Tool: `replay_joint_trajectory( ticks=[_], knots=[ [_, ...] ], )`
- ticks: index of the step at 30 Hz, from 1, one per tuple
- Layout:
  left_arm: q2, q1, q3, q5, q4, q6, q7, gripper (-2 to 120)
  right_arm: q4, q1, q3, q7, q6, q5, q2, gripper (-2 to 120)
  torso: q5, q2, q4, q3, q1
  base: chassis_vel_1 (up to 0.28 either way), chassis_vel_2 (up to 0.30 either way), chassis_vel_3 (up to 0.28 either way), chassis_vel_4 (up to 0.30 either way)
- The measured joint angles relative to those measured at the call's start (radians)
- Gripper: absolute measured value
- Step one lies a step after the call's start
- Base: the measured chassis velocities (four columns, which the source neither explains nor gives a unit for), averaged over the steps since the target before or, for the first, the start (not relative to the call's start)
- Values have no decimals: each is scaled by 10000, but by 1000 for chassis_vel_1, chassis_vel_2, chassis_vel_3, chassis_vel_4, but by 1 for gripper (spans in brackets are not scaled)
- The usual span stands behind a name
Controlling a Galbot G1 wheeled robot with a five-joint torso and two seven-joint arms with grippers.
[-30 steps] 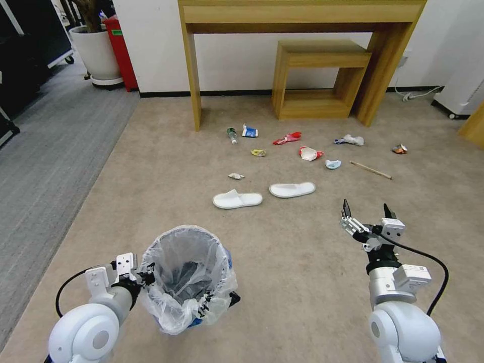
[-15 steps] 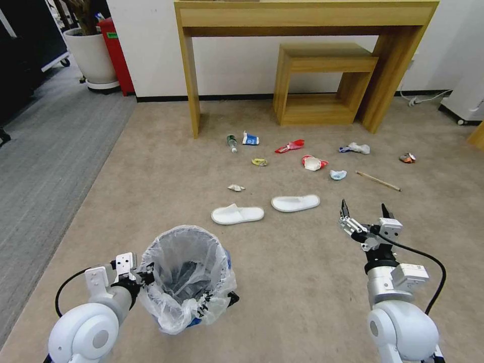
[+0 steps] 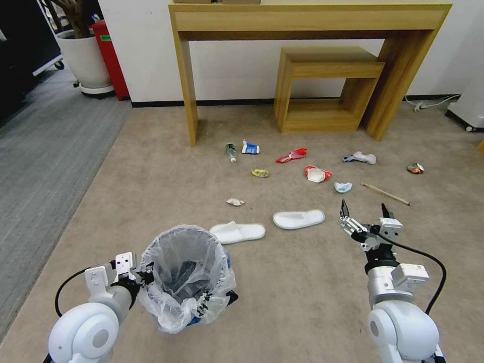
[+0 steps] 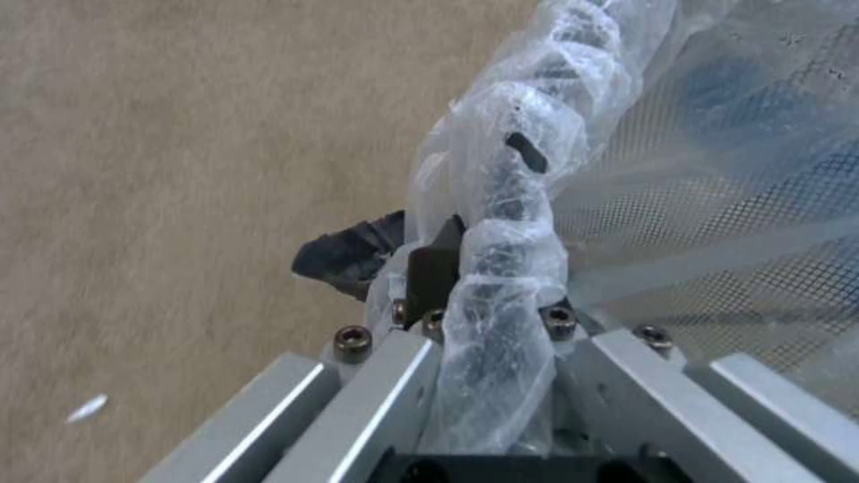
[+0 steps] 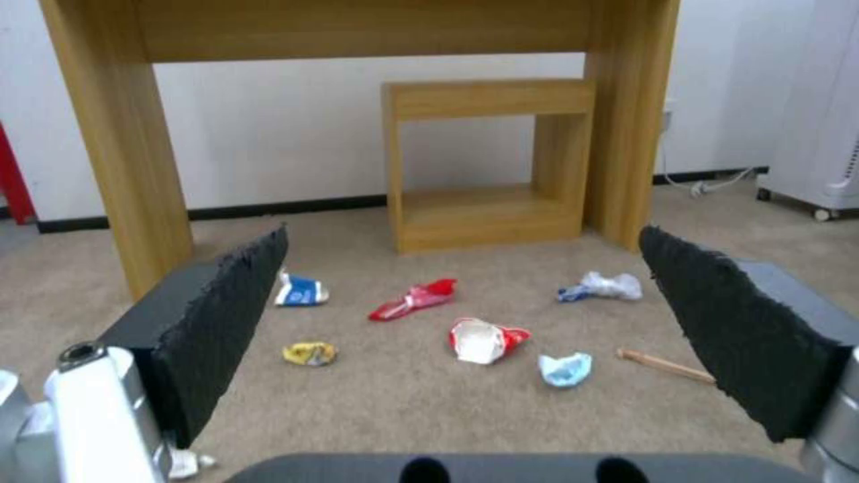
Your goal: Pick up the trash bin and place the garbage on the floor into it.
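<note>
The trash bin (image 3: pixel 184 275), lined with a crinkly whitish bag, hangs at lower left with my left gripper (image 3: pixel 143 276) shut on its bag-wrapped rim (image 4: pixel 501 268). My right gripper (image 3: pixel 364 207) is held open above the beige floor (image 3: pixel 292 292), empty, at lower right. The garbage lies ahead: two white slippers (image 3: pixel 237 232) (image 3: pixel 299 219), a tissue (image 3: pixel 235 202), a yellow wrapper (image 3: pixel 259 173), a small bottle (image 3: pixel 231 151), a blue-white carton (image 3: pixel 249 147), red wrappers (image 3: pixel 291 156) (image 5: pixel 483 339), a wooden stick (image 3: pixel 385 193) and a crushed can (image 3: pixel 415 168).
A tall wooden table (image 3: pixel 307 20) stands against the wall with a smaller wooden stand (image 3: pixel 327 85) under it, just behind the litter. Grey ribbed carpet (image 3: pixel 40 151) runs along the left. A white planter (image 3: pixel 83 60) and a red box (image 3: pixel 108 55) stand at far left.
The whole view has shifted: the litter and furniture sit lower and nearer, so the camera has moved forward. Both arms keep their places, the bin still held.
</note>
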Motion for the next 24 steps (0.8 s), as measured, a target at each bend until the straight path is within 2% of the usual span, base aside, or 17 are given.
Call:
replay_joint_trajectory(
  ticks=[10,24],
  knots=[
    [29,-26,-119,-21,121,-31,0,0,44,-9,-61,129,2,79,-1,100,0,0,3,0,0,-102,113,107,-113],
    [5,-214,-69,-31,517,-70,9,0,-90,177,-41,166,56,217,-36,100,1,0,1,-1,-2,-4,3,1,-3]
  ],
)
